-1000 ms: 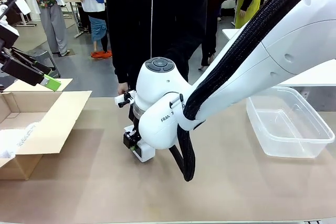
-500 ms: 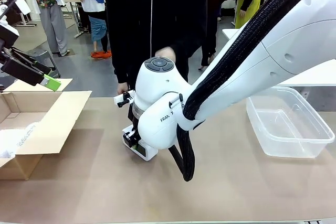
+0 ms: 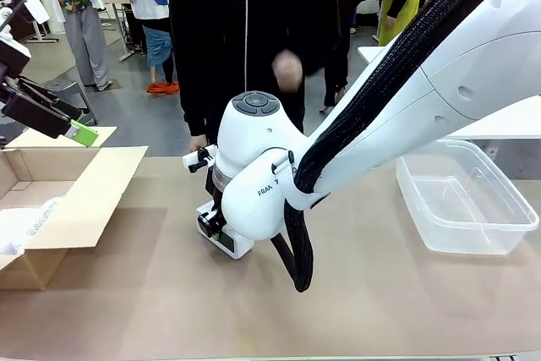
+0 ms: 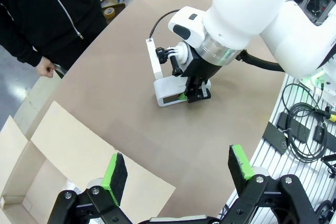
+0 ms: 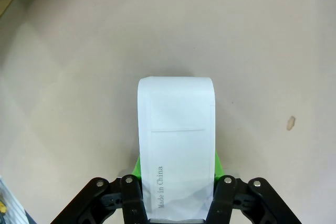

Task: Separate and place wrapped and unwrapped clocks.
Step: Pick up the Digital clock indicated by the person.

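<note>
Right gripper (image 5: 177, 182) is clamped on the unwrapped clock (image 3: 230, 241), lower centre of frame, apparently just off the table. Left gripper (image 4: 178, 169) hangs wide open, empty. Lift straight, keep level, carry to the clear tub (image 3: 463, 200) at right.

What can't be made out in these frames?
- Clock, front view: mostly hidden by the right arm; dark face unseen in the right wrist view.
- Cardboard box: cut by the left edge, contents unclear.
- Person's raised hand: motion-blurred.
- Left gripper, left wrist view: cut by the bottom edge.
</note>
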`<state>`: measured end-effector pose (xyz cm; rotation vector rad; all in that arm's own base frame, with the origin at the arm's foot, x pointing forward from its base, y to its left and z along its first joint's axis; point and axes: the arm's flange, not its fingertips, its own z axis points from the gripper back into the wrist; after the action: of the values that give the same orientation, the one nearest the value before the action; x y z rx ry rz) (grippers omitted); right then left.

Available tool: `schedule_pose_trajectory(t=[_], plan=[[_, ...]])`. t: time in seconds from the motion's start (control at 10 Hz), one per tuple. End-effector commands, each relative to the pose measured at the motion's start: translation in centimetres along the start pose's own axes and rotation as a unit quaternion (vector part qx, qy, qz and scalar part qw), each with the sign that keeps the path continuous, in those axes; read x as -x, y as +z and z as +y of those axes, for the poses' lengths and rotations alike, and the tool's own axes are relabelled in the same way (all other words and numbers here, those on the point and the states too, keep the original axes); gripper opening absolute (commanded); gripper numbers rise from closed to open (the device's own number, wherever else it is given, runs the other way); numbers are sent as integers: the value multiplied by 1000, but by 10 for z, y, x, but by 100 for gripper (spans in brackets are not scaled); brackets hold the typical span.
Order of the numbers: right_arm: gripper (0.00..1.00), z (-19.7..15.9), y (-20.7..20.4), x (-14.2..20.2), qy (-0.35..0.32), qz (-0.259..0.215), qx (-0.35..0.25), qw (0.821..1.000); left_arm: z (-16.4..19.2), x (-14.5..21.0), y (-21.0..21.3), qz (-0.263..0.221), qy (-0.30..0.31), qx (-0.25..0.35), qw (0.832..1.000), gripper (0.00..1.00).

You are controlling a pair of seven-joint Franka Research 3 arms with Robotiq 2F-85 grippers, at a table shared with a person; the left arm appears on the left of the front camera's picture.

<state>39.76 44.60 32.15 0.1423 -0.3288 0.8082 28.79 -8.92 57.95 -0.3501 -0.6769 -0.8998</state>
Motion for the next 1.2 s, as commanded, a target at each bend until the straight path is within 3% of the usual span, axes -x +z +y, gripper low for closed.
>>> schedule_pose_trajectory(t=[0.0,0.3,0.6,1.1], plan=[[32,2,1,-7,-4,0,3,1000,-2,-1,-1,1,5,-7,1000,100],[32,0,19,-9,-9,-6,-6,1000,-2,-1,-1,1,5,-7,1000,100],[32,-2,137,-25,-4,-12,-3,1000,-2,-1,-1,1,5,-7,1000,100],[32,-49,268,-13,-23,-55,15,998,-2,-1,-1,1,5,-7,1000,100]])
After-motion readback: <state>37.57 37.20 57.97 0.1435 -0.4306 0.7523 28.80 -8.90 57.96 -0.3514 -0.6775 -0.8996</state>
